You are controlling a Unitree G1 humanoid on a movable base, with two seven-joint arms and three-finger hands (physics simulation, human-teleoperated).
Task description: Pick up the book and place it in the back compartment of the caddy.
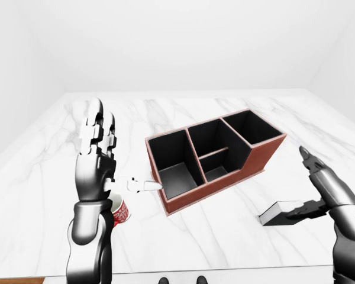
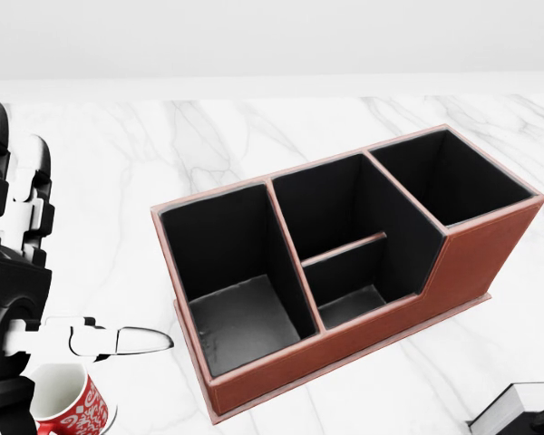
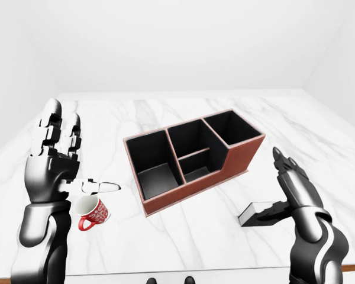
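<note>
The book [image 1: 277,214], dark-covered with white page edges, lies flat on the marble table [image 1: 225,242], to the right of and below the caddy in the left-eye view. My right hand [image 1: 306,188] is open beside it. Its thumb rests along the book's top and its fingers [image 1: 310,161] point up, clear of the book. The brown caddy [image 1: 257,155] has black compartments that hold nothing: a wide one at its left, two small ones in the middle, and a tall one at the upper right. My left hand [image 1: 121,158] is raised open to the caddy's left, holding nothing.
A red and white mug [image 1: 118,212] stands on the table just under my left hand. The table's near edge [image 1: 225,273] runs along the bottom of the eye views. White walls stand behind the table.
</note>
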